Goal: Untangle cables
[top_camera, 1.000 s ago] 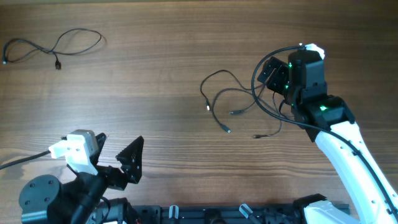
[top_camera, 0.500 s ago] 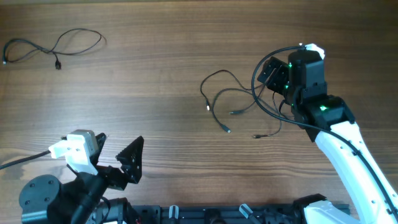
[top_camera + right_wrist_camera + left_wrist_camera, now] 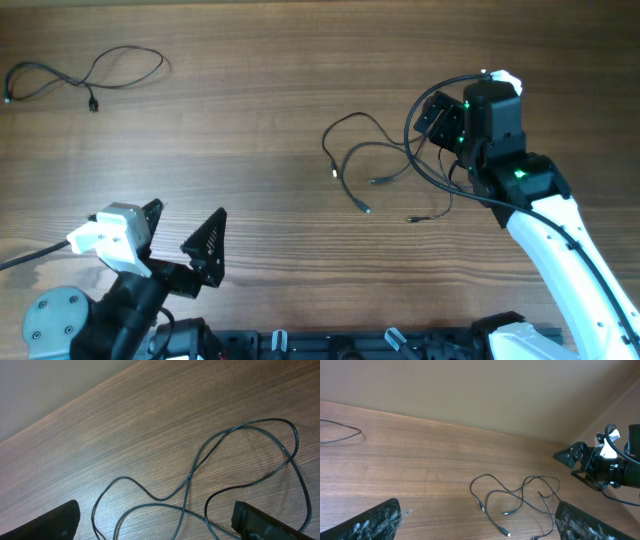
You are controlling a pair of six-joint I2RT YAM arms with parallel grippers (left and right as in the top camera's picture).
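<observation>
A loose tangle of thin black cables lies on the wooden table right of centre, with several plug ends pointing down. It also shows in the left wrist view and the right wrist view. A separate thin black cable lies at the far left. My right gripper is open above the tangle's right edge, the strands on the table below it. My left gripper is open and empty near the front left, well away from the tangle.
The right arm's own thick black cable loops beside the right gripper. The robot base runs along the front edge. A beige wall stands behind the table.
My left gripper has shifted slightly left and up. The right arm and the cables have not moved.
</observation>
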